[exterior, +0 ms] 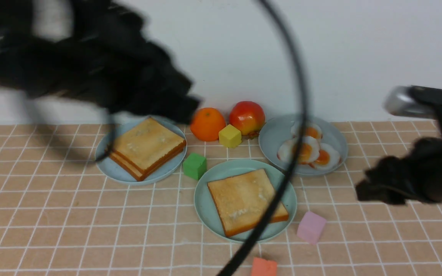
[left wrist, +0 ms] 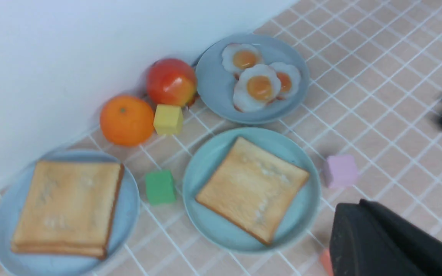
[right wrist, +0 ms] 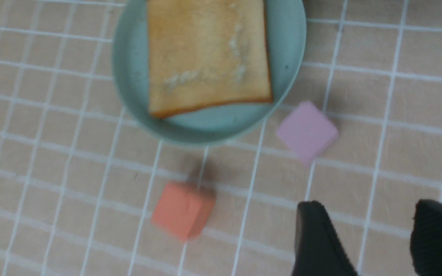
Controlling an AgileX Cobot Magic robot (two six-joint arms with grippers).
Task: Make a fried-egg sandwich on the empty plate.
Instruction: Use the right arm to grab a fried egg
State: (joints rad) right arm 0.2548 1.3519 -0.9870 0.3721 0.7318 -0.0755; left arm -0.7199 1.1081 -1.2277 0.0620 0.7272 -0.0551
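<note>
So the sandwich is barely started: the round pale mint-green plastic plate (exterior: 205,209) has just one square golden-brown toast slice (exterior: 246,201) lying flat on it, no egg and no top slice yet. The white toy fried eggs with orange yolks (exterior: 307,151) sit in a little overlapping pile on the round grey-blue plate (exterior: 272,136), just behind the mint-green plate and to its right. The spare stack of toast slices (exterior: 146,147) is on the round light-blue plate (exterior: 108,166), behind the mint-green plate and to its left. The right gripper (right wrist: 368,218) has its fingers spread with nothing between them, and it hovers over the cloth near the pink foam cube (right wrist: 307,132) just off the mint-green plate's right edge. The left gripper (exterior: 178,105) is a black blur up over the light-blue plate, and it's closed. Best guess is the egg step is up next: pinch one egg by its thin white edge without dragging the others, then lay it centred on the toast.
</note>
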